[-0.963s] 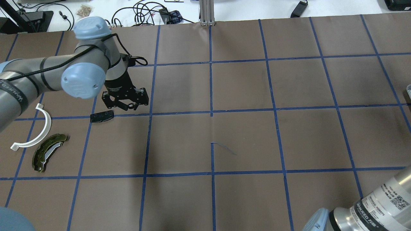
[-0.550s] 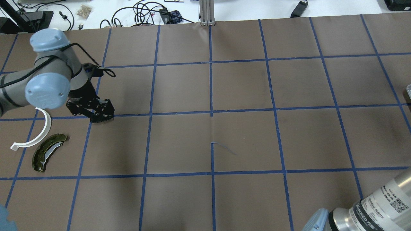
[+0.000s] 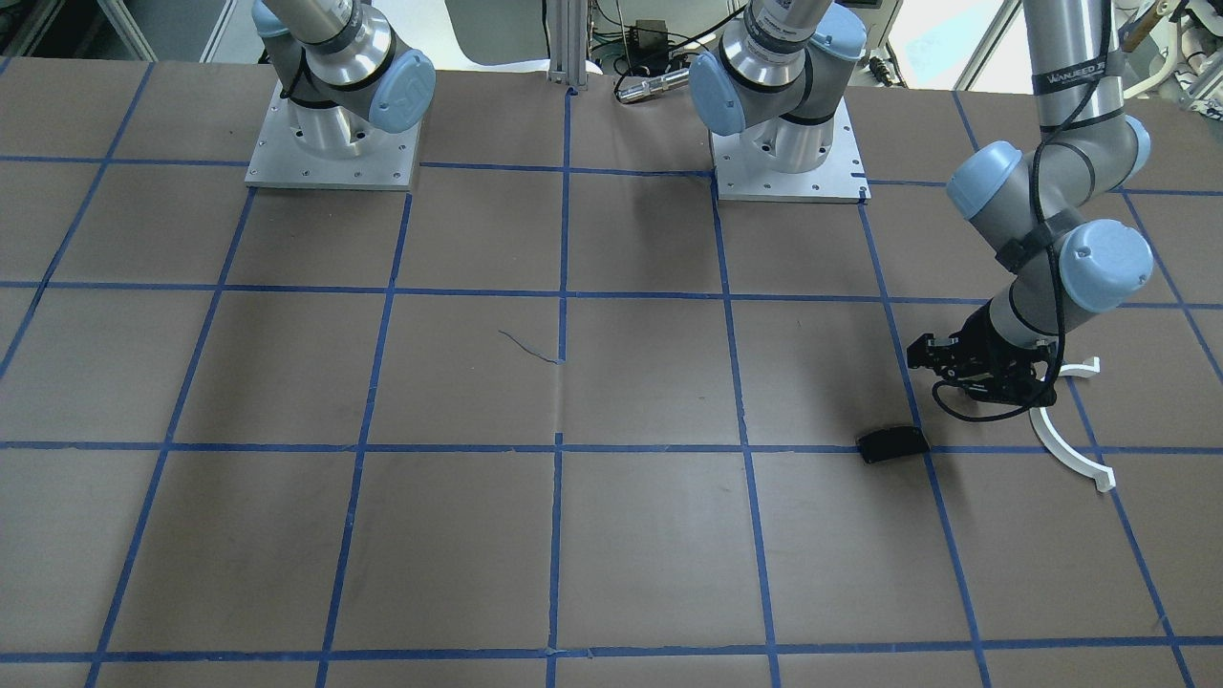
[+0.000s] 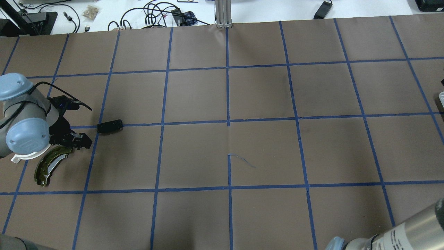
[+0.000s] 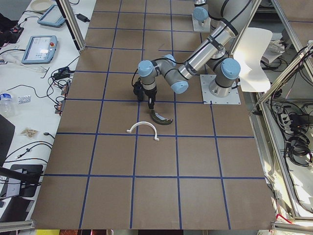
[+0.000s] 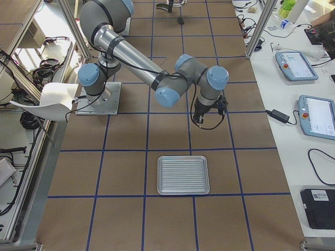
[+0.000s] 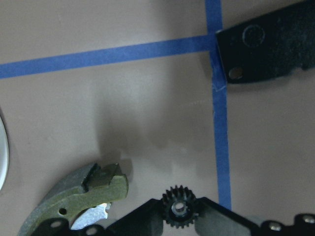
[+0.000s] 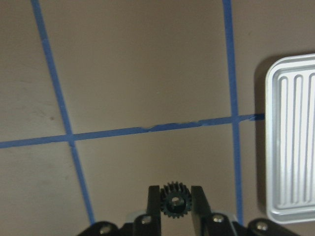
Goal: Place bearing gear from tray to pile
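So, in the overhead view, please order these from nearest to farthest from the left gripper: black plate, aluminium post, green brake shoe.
1. Olive-green brake shoe, just below and left of the left gripper.
2. Black plate, up and right of it.
3. Aluminium post, far off at the view's top centre.

No legible txt on left arm (image 3: 1072, 75).
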You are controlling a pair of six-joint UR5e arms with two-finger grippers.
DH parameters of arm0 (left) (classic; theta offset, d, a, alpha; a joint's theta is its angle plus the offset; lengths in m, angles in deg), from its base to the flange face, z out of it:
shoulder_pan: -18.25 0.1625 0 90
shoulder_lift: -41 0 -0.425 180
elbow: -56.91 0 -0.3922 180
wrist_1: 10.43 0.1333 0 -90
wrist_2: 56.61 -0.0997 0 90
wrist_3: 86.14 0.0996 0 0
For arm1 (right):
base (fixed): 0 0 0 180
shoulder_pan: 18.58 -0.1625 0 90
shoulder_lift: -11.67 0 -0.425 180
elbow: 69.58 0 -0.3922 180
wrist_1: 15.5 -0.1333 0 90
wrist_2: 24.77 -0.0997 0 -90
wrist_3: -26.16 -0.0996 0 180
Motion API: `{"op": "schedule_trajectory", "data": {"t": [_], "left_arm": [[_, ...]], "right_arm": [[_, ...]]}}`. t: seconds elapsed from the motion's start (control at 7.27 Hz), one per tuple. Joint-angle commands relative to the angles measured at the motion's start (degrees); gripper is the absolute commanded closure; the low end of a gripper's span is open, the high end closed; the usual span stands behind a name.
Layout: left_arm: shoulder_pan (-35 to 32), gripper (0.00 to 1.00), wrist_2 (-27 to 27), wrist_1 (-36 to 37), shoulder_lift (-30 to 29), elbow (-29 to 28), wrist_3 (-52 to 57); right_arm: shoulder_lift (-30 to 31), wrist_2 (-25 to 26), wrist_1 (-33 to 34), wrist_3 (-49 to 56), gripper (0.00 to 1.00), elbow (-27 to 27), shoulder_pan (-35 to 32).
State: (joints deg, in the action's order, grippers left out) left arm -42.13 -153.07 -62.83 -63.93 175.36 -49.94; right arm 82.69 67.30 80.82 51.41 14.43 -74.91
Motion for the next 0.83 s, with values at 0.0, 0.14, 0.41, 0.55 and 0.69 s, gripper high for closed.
{"op": "schedule_trajectory", "data": {"t": [0.0, 0.14, 0.41, 0.55, 0.69], "left_arm": [[-0.26, 0.00, 0.13, -0.07, 0.25, -0.15, 0.10], [-1.40, 0.00, 0.04, -0.68, 1.82, -0.41, -0.34], [-6.13, 0.00, -0.05, -9.06, 8.39, -3.03, -4.79], [-10.42, 0.00, -0.05, -16.26, 11.30, -7.57, -9.78], [-15.33, 0.00, 0.04, -23.99, 12.98, -12.75, -16.79]], "right_arm": [[7.80, -0.75, -0.27, -12.56, 1.00, 6.76, -11.29], [8.17, -0.92, -0.26, -17.39, 1.00, 6.86, -17.53], [8.70, -1.79, -0.09, -27.77, 1.00, 6.95, -28.00], [8.18, -2.23, 1.48, -35.72, 1.00, 6.95, -32.75], [7.39, -3.20, 3.15, -39.28, 1.00, 7.56, -37.15]]}}
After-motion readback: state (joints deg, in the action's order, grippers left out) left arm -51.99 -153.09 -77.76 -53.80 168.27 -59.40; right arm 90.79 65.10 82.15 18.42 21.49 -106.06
